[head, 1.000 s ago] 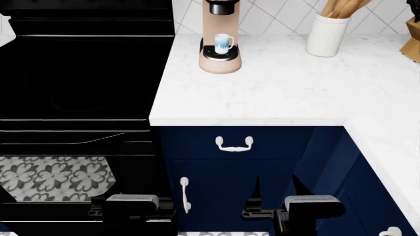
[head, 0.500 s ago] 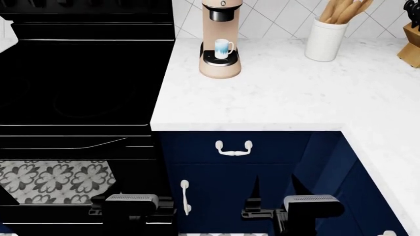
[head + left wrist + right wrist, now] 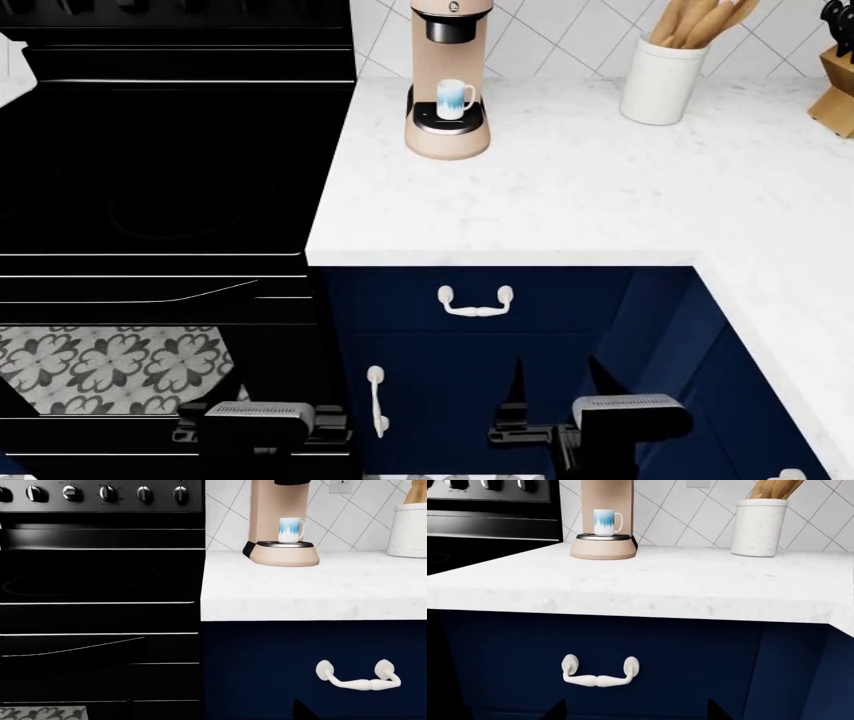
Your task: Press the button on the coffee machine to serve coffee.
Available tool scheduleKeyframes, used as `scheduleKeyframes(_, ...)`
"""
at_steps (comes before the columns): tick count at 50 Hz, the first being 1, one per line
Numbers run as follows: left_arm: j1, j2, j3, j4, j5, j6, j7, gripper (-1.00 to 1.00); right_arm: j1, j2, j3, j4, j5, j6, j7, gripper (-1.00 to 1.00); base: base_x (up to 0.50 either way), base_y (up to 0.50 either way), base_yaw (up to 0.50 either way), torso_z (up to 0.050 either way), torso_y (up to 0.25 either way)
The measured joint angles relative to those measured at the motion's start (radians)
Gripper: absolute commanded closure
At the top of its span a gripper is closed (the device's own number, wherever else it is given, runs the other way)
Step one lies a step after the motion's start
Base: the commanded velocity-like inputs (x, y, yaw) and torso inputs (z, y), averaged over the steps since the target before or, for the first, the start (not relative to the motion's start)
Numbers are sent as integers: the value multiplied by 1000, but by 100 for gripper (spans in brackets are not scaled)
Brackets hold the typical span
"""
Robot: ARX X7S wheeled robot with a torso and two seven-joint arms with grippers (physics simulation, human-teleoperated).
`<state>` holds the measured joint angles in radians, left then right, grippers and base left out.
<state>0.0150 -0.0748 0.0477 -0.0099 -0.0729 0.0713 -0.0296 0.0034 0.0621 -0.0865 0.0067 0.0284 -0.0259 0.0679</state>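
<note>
The coffee machine [image 3: 449,90] stands at the back of the white counter [image 3: 574,200], just beside the black stove [image 3: 160,160], with a mug [image 3: 454,98] on its drip tray. Both grippers, left [image 3: 260,430] and right [image 3: 554,385], hang low by the blue cabinets [image 3: 467,370]. The right's fingers stand apart; the left's I cannot tell.
</note>
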Motion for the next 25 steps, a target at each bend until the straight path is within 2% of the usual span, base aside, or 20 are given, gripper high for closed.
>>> scheduleKeyframes(9,9,-7,0,128,-17,-106,4,-100,-11,5,-3,-116,-6,74,13,-100,0,0,0,0,0)
scheduleKeyframes(15,-14,-23,0,315,-59,-296,-6,-100,-1,15,2,-273,4,203,27,-100,0,0,0,0,0)
scheduleKeyframes(25,-126,-63,-11,588,-135,-655,-35,-100,92,50,15,-552,31,514,36,-100,0,0,0,0,0)
